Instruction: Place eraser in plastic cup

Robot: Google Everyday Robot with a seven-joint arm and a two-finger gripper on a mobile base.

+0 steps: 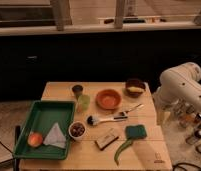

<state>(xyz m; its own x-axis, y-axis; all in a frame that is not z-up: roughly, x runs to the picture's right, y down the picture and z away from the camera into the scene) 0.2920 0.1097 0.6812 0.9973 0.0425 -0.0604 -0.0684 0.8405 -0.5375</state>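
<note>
The eraser [107, 138] lies flat and skewed near the middle of the table's [149, 155] front edge. Bare wood lies in front of it and to its left. A green sponge [135, 132] sits just to its right, with a curved green pod [121, 151] at the sponge's front, running toward the front edge. A white bowl [77, 130] stands near its left, and a brush [105, 119] lies across just behind it.

The cup [83, 103] stands upright farther back and left, beyond the bowl, by the back right corner of a green tray [44, 116]. A dark cup [77, 90] is right behind it and an orange bowl [108, 98] to its right.

The arm [181, 86] stands off the table's right edge, well apart from eraser and cup. The gripper is somewhere on that side, hidden, with its jaws spread.

The table is pale wood. The tray covers its left part and the front right corner is bare. Behind it is a dark wall under a window ledge.
</note>
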